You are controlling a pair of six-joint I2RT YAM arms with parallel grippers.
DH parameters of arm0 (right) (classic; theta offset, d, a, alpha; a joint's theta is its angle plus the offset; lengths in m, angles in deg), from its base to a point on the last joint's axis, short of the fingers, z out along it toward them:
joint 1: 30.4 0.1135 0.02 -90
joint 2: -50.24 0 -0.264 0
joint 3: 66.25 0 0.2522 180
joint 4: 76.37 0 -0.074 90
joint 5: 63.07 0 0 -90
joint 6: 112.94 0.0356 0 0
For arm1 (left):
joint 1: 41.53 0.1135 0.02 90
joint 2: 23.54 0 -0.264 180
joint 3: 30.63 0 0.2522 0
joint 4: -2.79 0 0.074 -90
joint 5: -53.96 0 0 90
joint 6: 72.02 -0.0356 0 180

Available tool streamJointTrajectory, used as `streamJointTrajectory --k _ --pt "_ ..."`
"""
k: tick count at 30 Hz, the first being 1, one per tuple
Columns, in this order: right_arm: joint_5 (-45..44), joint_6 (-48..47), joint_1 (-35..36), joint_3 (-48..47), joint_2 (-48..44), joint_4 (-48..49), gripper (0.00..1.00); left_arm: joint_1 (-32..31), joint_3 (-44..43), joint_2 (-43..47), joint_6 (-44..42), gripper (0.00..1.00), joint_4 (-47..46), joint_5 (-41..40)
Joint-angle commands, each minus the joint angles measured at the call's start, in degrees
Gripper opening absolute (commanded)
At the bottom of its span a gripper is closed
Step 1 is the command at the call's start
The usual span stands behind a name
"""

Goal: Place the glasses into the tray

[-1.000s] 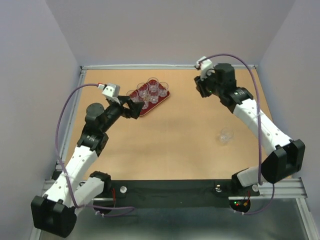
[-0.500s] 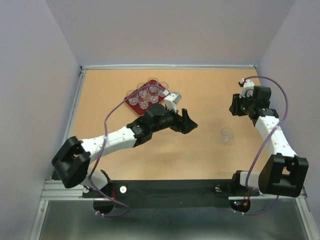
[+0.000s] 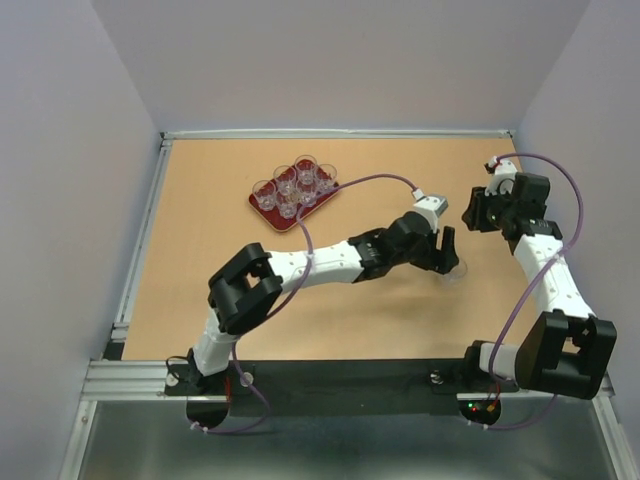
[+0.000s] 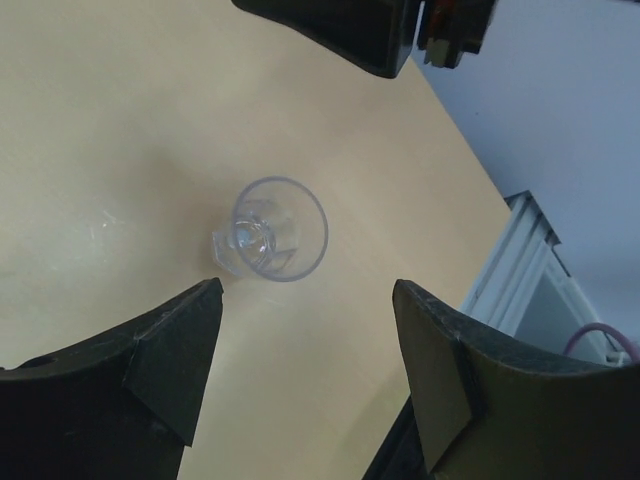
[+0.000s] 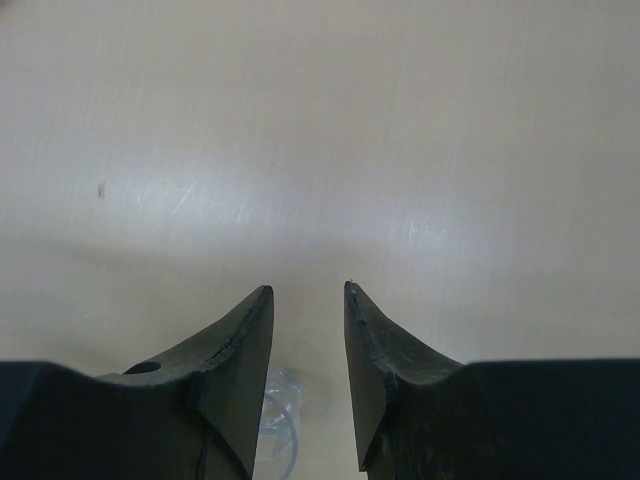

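Observation:
The dark-red tray [image 3: 284, 222] sits at the back left of the table with several clear glasses [image 3: 297, 185] standing in it. One more clear glass [image 3: 456, 272] stands alone on the table at the right; in the left wrist view it [image 4: 279, 230] is upright and seen from above. My left gripper [image 3: 446, 260] is open just above and beside this glass, its black fingers [image 4: 170, 350] wide apart and holding nothing. My right gripper [image 3: 478, 212] hovers farther back, its jaws a little apart and empty [image 5: 307, 290]. The glass [image 5: 280, 410] shows low down behind the right gripper's left finger.
The left arm [image 3: 320, 262] stretches across the middle of the table from the near left. The right arm's gripper body [image 4: 380, 30] shows at the top of the left wrist view. The table's metal edge rail [image 4: 520, 260] lies close on the right.
My left arm has swung from the tray rightward across the table to the lone glass. My right gripper has moved from the back middle to the right and held there.

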Motion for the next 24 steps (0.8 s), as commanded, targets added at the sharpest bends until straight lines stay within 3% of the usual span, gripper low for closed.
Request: streamJointTrajectory --k 1,7,15,23,24 --pt "1.4 0.9 -0.7 1.1 -1.6 2.8 0.40 -1.5 -9.2 -4.1 -1.4 0.78 7.0 -4.2" --pt "2.1 1.1 -1.3 1.3 -1.7 2.8 0.40 -2.5 -19.7 -12.2 -3.0 0.65 13.2 -6.6" --pt "2.6 1.1 -1.6 1.4 -1.9 2.8 0.40 -3.0 -29.5 -19.0 -4.7 0.61 21.2 -11.9" --pt "2.9 1.3 -2.3 1.5 -2.1 2.7 0.40 -3.1 -36.3 -24.7 -5.4 0.51 25.9 -12.7" --pt "2.9 1.3 -2.3 1.6 -2.2 2.7 0.40 -3.1 -36.5 -25.1 -5.6 0.46 25.9 -12.6"
